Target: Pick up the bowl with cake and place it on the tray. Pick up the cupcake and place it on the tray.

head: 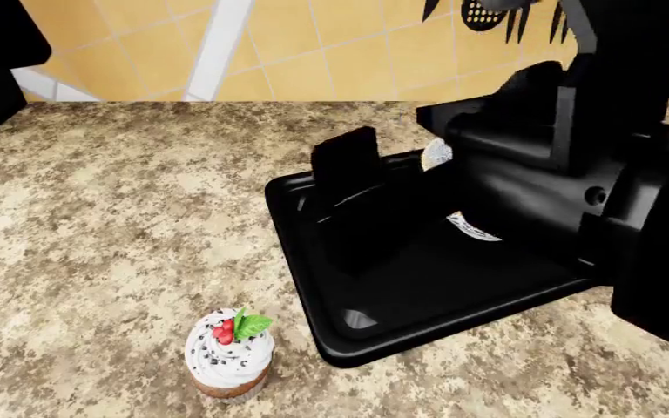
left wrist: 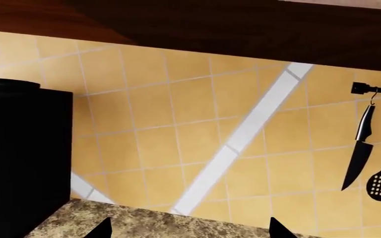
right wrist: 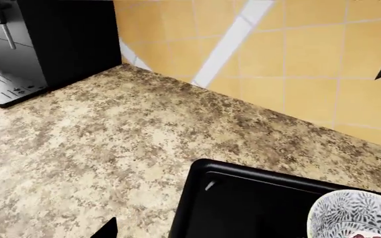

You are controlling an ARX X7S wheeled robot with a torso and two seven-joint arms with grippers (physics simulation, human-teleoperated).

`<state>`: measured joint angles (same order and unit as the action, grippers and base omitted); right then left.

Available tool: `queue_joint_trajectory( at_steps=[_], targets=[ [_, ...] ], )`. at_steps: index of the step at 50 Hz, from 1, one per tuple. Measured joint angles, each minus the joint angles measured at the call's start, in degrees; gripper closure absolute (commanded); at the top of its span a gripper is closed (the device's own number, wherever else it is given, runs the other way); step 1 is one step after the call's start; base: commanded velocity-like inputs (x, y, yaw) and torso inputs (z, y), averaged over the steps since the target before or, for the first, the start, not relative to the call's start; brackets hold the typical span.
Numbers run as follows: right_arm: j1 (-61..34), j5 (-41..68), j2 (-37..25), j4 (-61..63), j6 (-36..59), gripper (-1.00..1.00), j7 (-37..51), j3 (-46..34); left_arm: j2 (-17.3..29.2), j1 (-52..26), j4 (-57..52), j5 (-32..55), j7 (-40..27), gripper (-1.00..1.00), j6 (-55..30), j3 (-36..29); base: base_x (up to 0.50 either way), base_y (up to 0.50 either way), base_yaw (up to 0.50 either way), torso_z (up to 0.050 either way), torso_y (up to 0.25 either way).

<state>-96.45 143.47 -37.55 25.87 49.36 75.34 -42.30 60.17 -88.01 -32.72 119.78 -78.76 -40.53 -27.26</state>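
Black tray is already carrying the bowl under our right claw, grip unreadable; we are leaving the cupcake on the counter, well apart.

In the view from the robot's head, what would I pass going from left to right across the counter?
Bare speckled counter → cupcake → black tray → robot's right arm, which covers most of the bowl on the tray.
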Motion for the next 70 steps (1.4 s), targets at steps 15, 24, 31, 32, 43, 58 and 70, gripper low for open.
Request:
queue_joint_trajectory(
  at_steps=[15, 24, 31, 32, 43, 58, 70],
  targets=[
    [2.0, -1.1, 7.5, 1.6, -1.2, -1.00, -2.2, -3.1, 0.2, -0.2, 0.1, 0.0, 0.2, -1.00, 0.2, -0.2, 0.00, 0.00, 0.00, 0.000, 0.000],
    [3.9, -2.3, 10.3, 2.1, -1.3, -1.00, -3.9, -4.6, 0.3, -0.4, 0.2, 0.0, 0.3, -1.00, 0.2, -0.4, 0.00, 0.00, 0.00, 0.000, 0.000],
    [5.2, -3.2, 12.0, 2.8, -1.4, -1.00, -4.9, -5.5, 0.5, -0.5, 0.3, 0.1, 0.4, -1.00, 0.3, -0.5, 0.00, 0.00, 0.00, 0.000, 0.000],
    [5.5, -3.3, 12.1, 2.9, -1.4, -1.00, -5.1, -5.7, 0.5, -0.6, 0.3, 0.1, 0.4, -1.00, 0.3, -0.5, 0.00, 0.00, 0.00, 0.000, 0.000],
    [8.0, -5.3, 13.4, 3.9, -1.3, -1.00, -6.1, -7.2, 0.8, -0.9, 0.3, 0.4, 0.4, -1.00, 0.5, -0.5, 0.00, 0.00, 0.00, 0.000, 0.000],
    [10.9, -6.9, 13.9, 5.1, -1.0, -1.00, -6.6, -9.5, 0.9, -0.9, 0.1, 0.4, 0.4, -1.00, 0.7, -0.7, 0.00, 0.00, 0.00, 0.000, 0.000],
    [13.0, -8.7, 13.9, 5.2, -0.7, -1.00, -7.4, -10.9, 1.0, -1.0, 0.2, 0.4, 0.5, -1.00, 0.9, -0.9, 0.00, 0.00, 0.00, 0.000, 0.000]
  ],
)
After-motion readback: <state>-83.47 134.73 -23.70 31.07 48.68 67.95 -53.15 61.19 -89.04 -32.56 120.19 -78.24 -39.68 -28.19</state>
